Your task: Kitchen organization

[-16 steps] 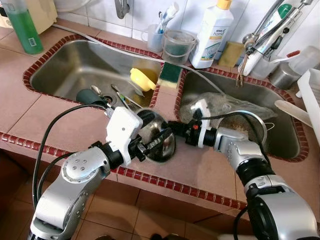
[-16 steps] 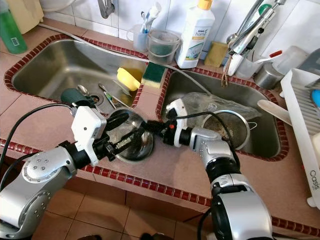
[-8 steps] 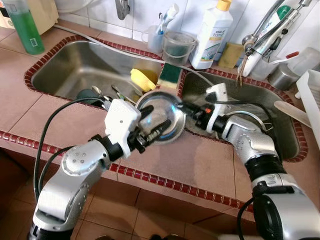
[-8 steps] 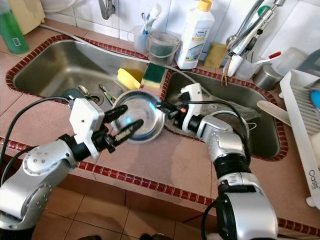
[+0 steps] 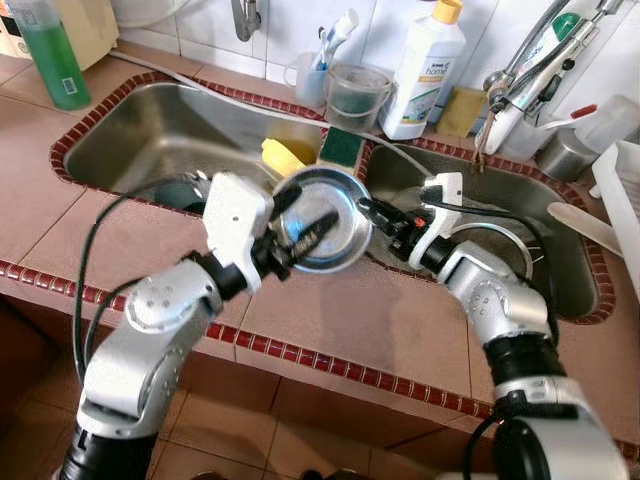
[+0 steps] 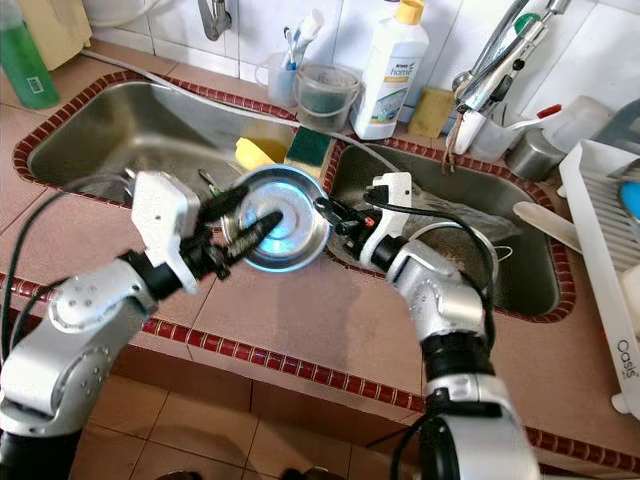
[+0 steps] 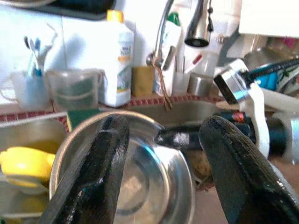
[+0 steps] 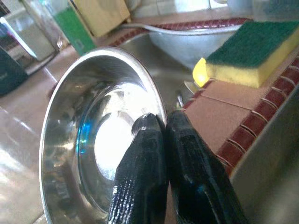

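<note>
Bowl (image 5: pixel 325 218) rim behind right fingers (image 8: pixel 149 154)

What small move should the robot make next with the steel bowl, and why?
Probably the left gripper should move away from the steel bowl. Its fingers stand open across the bowl, one at the rim, one inside, while the right gripper pinches the opposite rim with the bowl tilted above the counter.
</note>
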Available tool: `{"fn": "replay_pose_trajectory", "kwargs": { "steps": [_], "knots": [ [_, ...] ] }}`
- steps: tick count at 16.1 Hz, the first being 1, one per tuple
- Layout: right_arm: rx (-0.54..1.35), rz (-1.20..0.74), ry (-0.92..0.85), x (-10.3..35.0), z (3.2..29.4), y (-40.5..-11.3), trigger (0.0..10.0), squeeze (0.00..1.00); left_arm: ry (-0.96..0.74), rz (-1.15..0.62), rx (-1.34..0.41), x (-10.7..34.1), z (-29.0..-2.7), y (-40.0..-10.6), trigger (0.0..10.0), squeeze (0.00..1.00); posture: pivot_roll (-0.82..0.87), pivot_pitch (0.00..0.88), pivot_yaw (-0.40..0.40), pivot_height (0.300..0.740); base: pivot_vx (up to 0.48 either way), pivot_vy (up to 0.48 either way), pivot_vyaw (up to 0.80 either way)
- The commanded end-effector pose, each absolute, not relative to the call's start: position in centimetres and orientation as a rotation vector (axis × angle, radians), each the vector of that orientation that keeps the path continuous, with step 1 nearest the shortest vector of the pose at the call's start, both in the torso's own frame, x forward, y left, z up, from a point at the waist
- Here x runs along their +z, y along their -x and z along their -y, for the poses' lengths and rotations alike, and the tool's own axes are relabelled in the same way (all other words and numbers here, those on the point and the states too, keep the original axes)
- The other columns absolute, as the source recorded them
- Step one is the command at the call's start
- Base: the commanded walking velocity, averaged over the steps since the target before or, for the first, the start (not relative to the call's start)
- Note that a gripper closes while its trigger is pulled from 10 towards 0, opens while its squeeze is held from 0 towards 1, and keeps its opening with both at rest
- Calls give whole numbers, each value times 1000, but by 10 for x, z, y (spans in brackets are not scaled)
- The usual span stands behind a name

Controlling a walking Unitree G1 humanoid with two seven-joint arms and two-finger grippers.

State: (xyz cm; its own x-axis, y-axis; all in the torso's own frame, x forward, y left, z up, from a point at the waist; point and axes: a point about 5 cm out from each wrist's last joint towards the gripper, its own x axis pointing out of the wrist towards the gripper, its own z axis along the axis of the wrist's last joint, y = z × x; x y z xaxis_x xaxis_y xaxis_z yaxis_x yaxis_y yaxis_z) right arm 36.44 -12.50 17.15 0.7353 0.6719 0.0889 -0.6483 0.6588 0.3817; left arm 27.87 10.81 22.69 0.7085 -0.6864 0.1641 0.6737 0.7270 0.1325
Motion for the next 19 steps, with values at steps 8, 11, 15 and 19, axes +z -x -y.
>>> {"fn": "replay_pose_trajectory", "kwargs": {
  "steps": [8,11,15,19],
  "knots": [
    [696,124,-440,192,131,-349,10000,0,-16,252,-431,235,-144,-308,10000,0,59,56,-131,740,0,0,0],
    [675,176,-399,190,131,-341,10000,0,22,219,-410,224,-147,-311,10000,0,57,54,-118,740,0,0,0],
    [649,181,-410,186,134,-336,10000,0,11,146,-339,209,-157,-318,10000,0,52,52,-105,740,0,157,0],
    [614,191,-406,185,140,-332,10000,0,19,105,-324,201,-160,-322,10000,0,46,51,-90,740,0,480,0]
  ]
}}
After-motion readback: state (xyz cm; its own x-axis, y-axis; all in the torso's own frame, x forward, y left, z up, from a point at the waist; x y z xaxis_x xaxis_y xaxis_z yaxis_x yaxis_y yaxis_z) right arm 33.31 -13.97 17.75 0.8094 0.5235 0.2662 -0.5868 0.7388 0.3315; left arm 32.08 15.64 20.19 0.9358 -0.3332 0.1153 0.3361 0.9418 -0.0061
